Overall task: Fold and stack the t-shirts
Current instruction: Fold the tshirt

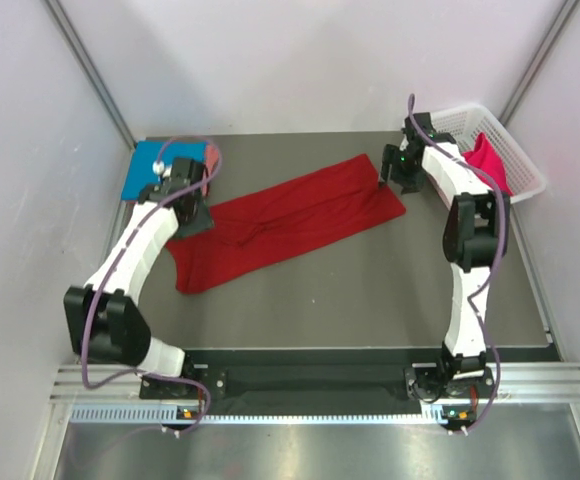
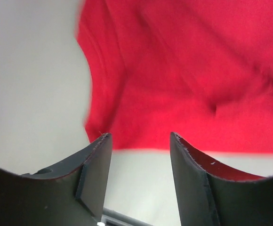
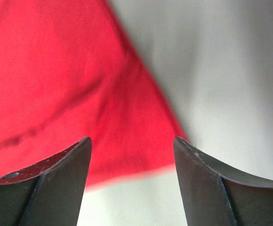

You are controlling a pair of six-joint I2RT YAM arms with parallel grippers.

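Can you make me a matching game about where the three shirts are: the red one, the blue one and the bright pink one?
Things:
1. dark red t-shirt
2. bright blue t-shirt
3. hot pink t-shirt

Places:
A. in the white basket
B. far left corner of the table
C. spread across the middle

Pairs: 1-C, 2-B, 3-A

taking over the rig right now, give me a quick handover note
Left hand: open, empty, at the red shirt's left end.
Right hand: open, empty, at its near-right corner.
Red shirt: a long strip lying diagonally mid-table, partly folded.
Blue shirt: far-left corner, salmon pink shirt edge beside it.
Hot pink shirt: bunched in the white basket, far right.
Left: finish the red shirt, fold the hot pink one, stack all.
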